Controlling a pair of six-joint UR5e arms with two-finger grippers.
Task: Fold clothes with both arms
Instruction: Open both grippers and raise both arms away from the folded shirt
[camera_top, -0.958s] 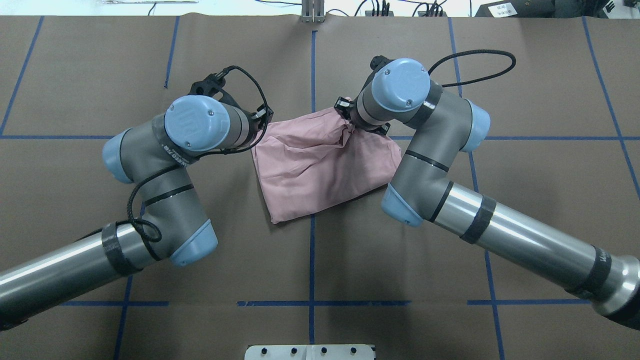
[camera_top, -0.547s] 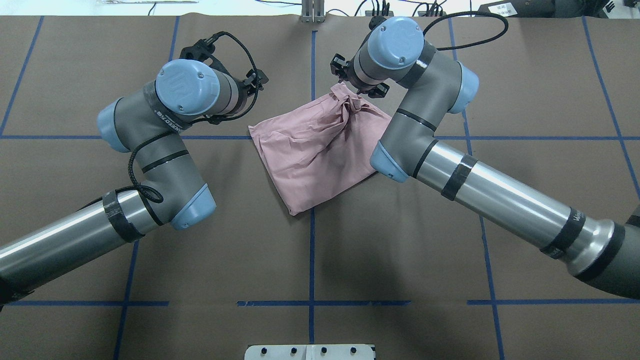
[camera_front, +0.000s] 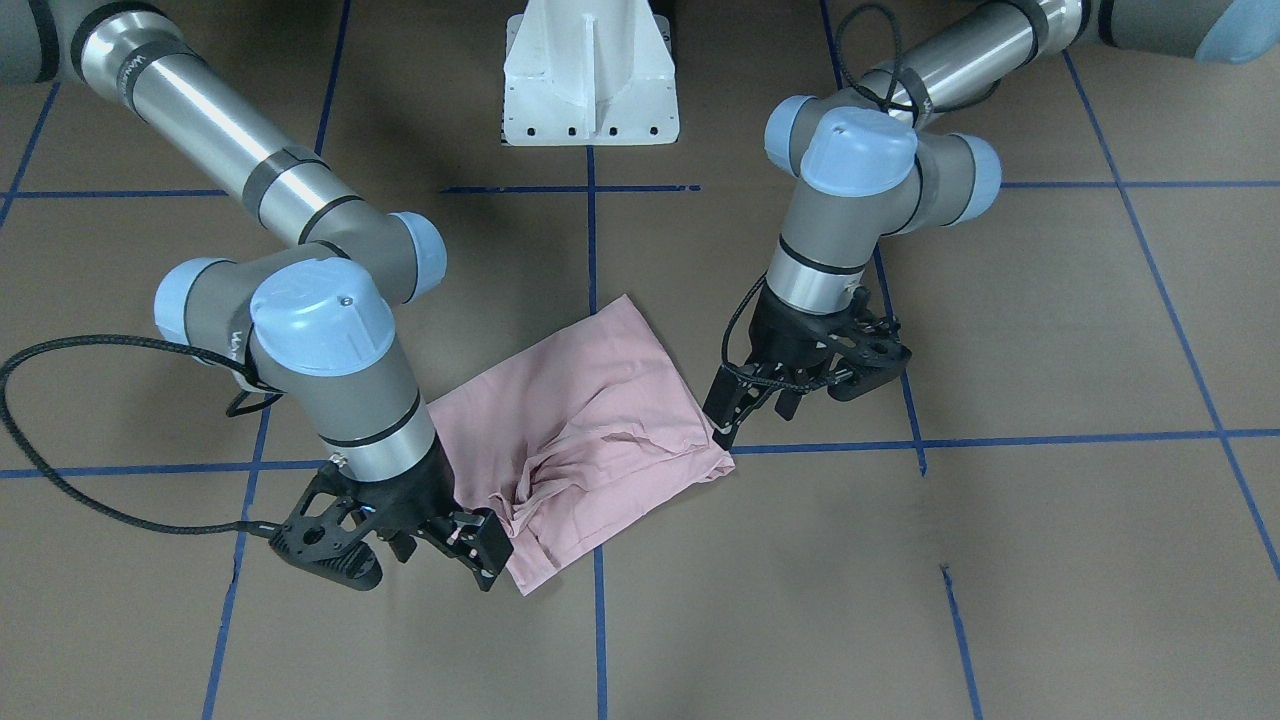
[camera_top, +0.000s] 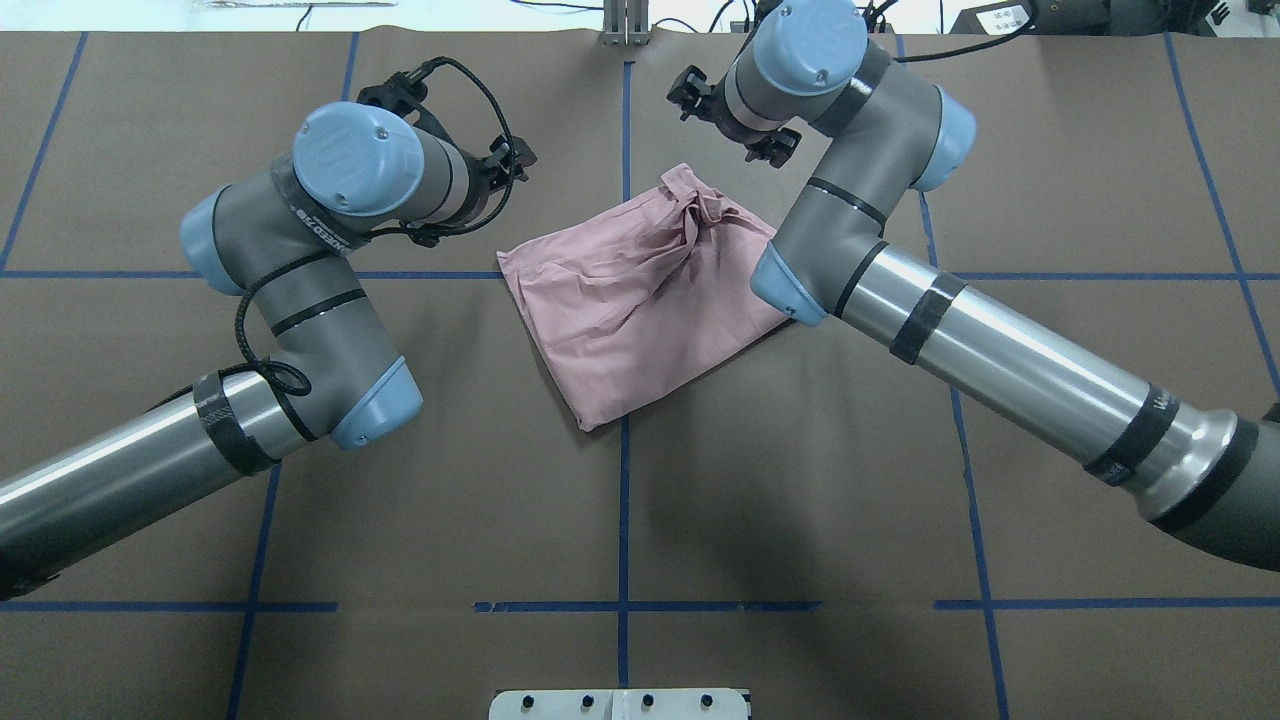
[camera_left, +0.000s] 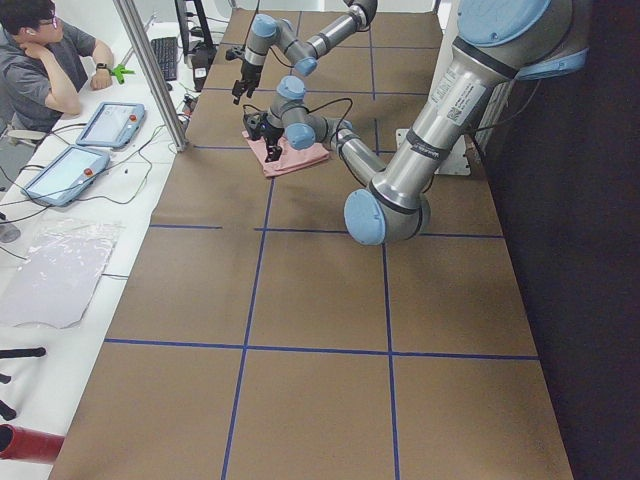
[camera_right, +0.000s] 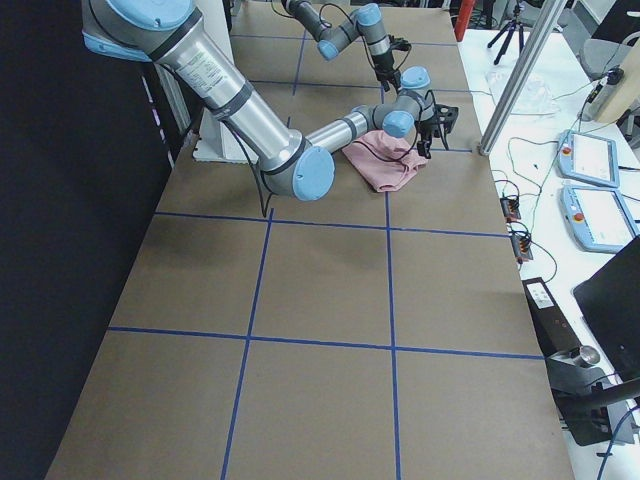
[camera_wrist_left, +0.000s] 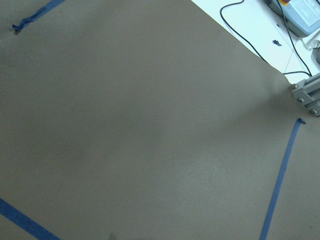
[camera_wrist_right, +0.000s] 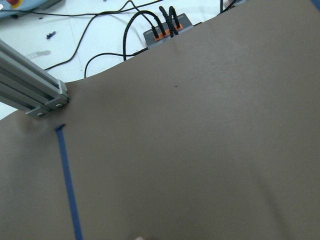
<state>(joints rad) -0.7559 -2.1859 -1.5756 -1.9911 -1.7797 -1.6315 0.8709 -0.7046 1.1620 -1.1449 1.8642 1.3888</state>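
Right tool (camera_front: 478, 548) near folded T-shirt (camera_front: 590, 430), long axis diagonal

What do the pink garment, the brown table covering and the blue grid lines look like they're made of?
Pink T-shirt: soft matte fabric, likely cotton; it bunches into creases. Table covering: probably brown kraft paper, matte and flat, its edge ending on the white surface. Blue lines: likely painter's tape, thin strips with ragged ends.
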